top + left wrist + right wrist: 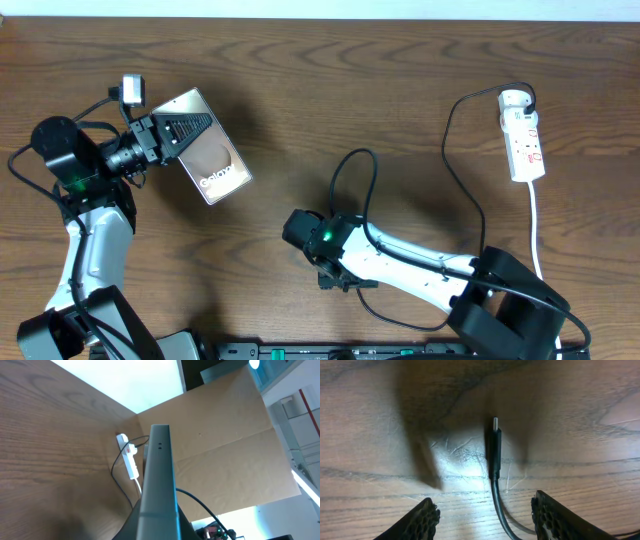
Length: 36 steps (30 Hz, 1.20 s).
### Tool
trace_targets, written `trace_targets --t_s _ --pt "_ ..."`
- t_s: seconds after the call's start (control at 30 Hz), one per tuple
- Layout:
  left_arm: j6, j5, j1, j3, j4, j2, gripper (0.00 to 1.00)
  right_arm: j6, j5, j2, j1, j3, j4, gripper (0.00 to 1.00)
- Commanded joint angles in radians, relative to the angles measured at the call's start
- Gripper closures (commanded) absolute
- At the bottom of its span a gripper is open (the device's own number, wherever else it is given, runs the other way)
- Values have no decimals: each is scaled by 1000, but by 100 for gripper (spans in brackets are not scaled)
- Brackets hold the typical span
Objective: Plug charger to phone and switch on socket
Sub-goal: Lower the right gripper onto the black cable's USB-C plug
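Observation:
My left gripper [172, 130] is shut on the phone [208, 158] and holds it tilted above the table at the left. In the left wrist view the phone's grey edge [159, 470] stands between the jaws [157, 527]. The charger [372, 190] is a thin black cable looping across the table. Its plug tip [494, 445] lies flat on the wood in the right wrist view. My right gripper [487, 519] is open, with the cable running between its fingers. In the overhead view it [338, 280] is low at the centre front. The white socket [523, 135] lies at the far right.
The socket [128, 455] also shows in the left wrist view, in front of a brown cardboard wall [225, 450]. Its white cord [536, 225] runs toward the front edge. The right arm's elbow is at the front, right of centre.

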Motion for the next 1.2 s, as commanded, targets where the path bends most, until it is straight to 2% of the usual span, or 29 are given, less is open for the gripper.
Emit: trace_targets --t_s 0.0,0.2,0.43,0.6,0.8,1.17 --pt "11 25 5 18 9 -3 93 23 -4 -5 6 -24 15 41" --pt "21 25 5 18 9 -3 93 23 -20 -5 6 -43 52 43" --pt "21 25 5 18 9 -3 93 15 -21 -4 4 -48 58 55" --pt "21 25 5 18 9 -3 93 15 -21 -5 2 -48 61 58" --pt "28 25 5 18 9 -3 93 14 -21 -4 -13 -53 75 55" --pt "32 25 5 18 9 -3 93 -16 -18 -4 -56 -53 104 57"
